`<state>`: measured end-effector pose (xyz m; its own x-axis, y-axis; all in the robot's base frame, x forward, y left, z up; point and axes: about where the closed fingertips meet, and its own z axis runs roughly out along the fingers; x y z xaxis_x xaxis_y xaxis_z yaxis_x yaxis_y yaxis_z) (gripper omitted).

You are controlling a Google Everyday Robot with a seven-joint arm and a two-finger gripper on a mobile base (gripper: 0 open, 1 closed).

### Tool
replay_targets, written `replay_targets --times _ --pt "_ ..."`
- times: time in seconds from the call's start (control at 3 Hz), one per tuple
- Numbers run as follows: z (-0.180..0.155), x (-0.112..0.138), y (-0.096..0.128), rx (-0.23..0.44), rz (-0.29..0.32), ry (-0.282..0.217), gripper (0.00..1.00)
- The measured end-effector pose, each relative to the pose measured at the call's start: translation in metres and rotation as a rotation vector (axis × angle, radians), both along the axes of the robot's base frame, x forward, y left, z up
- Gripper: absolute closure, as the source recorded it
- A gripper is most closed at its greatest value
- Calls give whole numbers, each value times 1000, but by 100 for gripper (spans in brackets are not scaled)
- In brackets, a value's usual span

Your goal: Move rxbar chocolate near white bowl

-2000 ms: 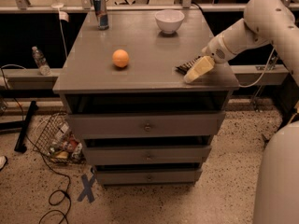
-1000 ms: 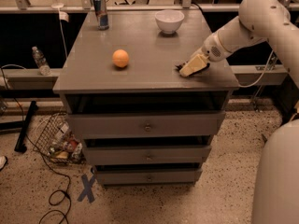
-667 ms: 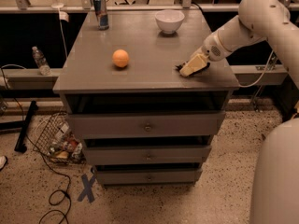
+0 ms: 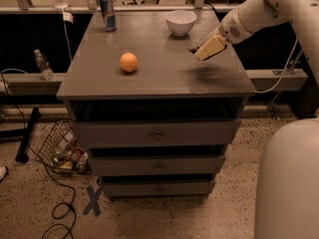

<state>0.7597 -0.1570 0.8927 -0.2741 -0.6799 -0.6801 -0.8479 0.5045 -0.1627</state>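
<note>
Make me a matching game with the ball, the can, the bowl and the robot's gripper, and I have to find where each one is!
Things:
1. orange ball
2. can
3. white bowl
4. gripper

Places:
A. at the back left of the cabinet top
B. over the right side of the top, just in front of the bowl
C. left of the middle, nearer the front than the can
D. at the back, right of the middle

Pairs: 1-C, 2-A, 3-D, 4-B

One bowl (image 4: 180, 21), one ball (image 4: 128, 62), one can (image 4: 106, 14), one gripper (image 4: 199, 52) above table (image 4: 159, 76).
</note>
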Motion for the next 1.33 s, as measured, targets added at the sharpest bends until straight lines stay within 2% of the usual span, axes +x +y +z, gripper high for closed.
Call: replay_targets --times 0.33,0.67,1.0,1.33 --pt "-7 8 4 15 -5 1 100" --pt "-15 31 9 46 -26 -25 100" --pt "-23 81 15 108 -80 -109 100" --pt "-24 112 10 140 -128 -170 100"
